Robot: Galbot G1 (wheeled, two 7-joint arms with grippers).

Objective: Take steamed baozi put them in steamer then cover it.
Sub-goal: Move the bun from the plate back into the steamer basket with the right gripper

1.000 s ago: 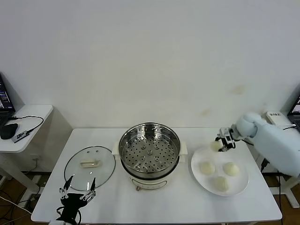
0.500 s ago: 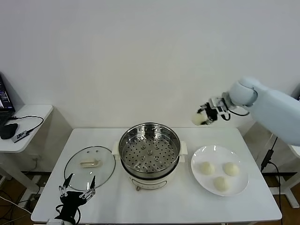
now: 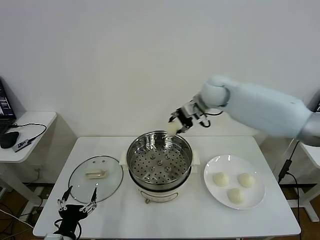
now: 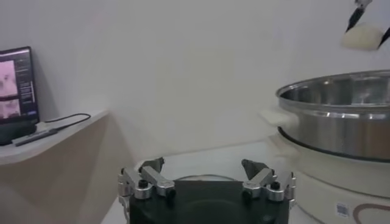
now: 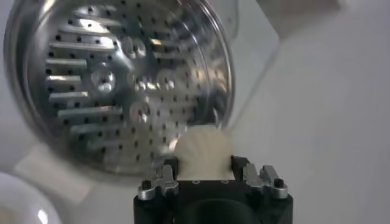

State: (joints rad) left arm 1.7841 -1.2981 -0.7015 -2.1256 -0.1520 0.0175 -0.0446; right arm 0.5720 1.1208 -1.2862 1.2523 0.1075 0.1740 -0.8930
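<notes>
My right gripper is shut on a cream-white baozi and holds it in the air just above the far right rim of the steamer. In the right wrist view the baozi sits between the two fingers, with the steamer's perforated tray below. Three more baozi lie on the white plate right of the steamer. My left gripper hangs open near the table's front left corner, close to the glass lid.
The clear glass lid with a cream handle lies flat on the table, left of the steamer. A side table with a cable and devices stands at the far left. The white table's front strip is bare.
My right arm has carried the baozi up from the plate and leftward across to the steamer's far rim. The left gripper has shifted slightly left.
</notes>
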